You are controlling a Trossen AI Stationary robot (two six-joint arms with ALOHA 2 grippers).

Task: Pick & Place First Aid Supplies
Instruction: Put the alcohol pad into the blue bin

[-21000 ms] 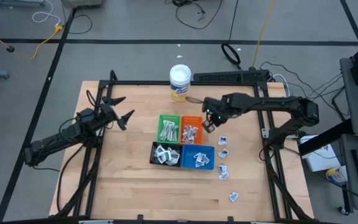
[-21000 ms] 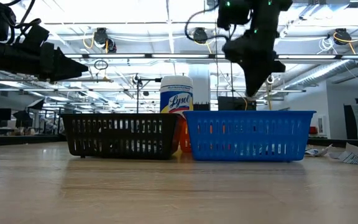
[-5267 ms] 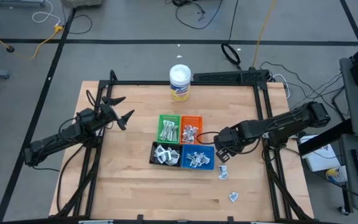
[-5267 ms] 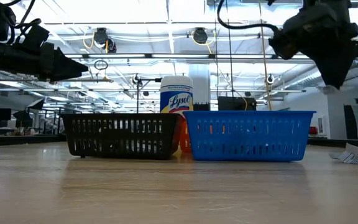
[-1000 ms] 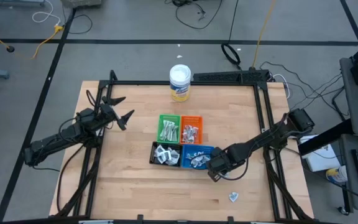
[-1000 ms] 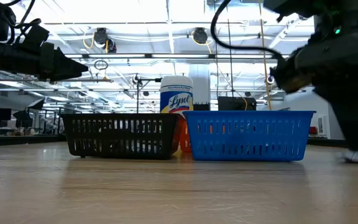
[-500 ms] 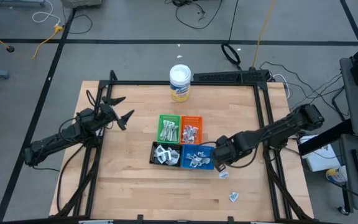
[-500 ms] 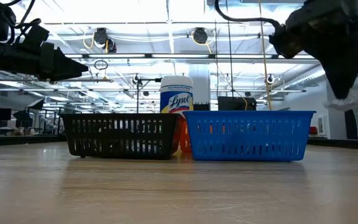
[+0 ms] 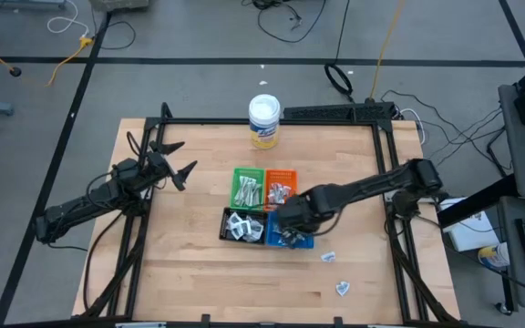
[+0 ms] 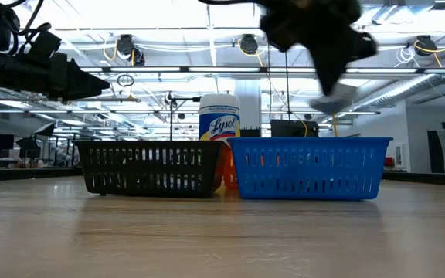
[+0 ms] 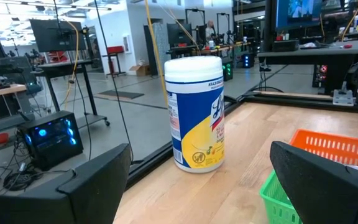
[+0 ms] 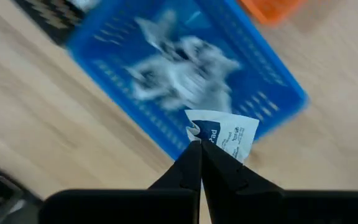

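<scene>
One white packet (image 12: 224,137) with dark print is pinched by a corner between the closed fingertips of the right gripper (image 12: 199,148), and hangs clear of everything below it. Directly beneath the gripper lies the blue tray (image 12: 272,84), in which a heap of similar white-grey packets (image 12: 185,68) is seen. In the low view the held packet (image 10: 331,100) is shown above the blue tray's rim (image 10: 307,141), not touching it. In the high view the right gripper (image 9: 285,221) is placed over the blue tray (image 9: 301,242), its arm reaching in from the table's right edge.

Beside the blue tray — on the side away from the right arm — stands the black tray (image 9: 242,225), also holding packets. Beyond these two, farther from the gripper, the green tray (image 9: 247,189) with slim pale strips and the orange tray (image 9: 282,189) with more packets are set side by side. Two loose packets remain on the bare table (image 9: 180,273): one (image 9: 327,258) just beside the blue tray, another (image 9: 343,289) farther off towards the near edge.

Well beyond the trays stands the white-lidded tub (image 9: 264,121) with a yellow label. The left gripper (image 9: 177,161) is held well apart from the trays over the table's left part, its fingers (image 11: 92,186) spread wide and holding nothing — the tub (image 11: 196,112) is seen between them in the left wrist view.
</scene>
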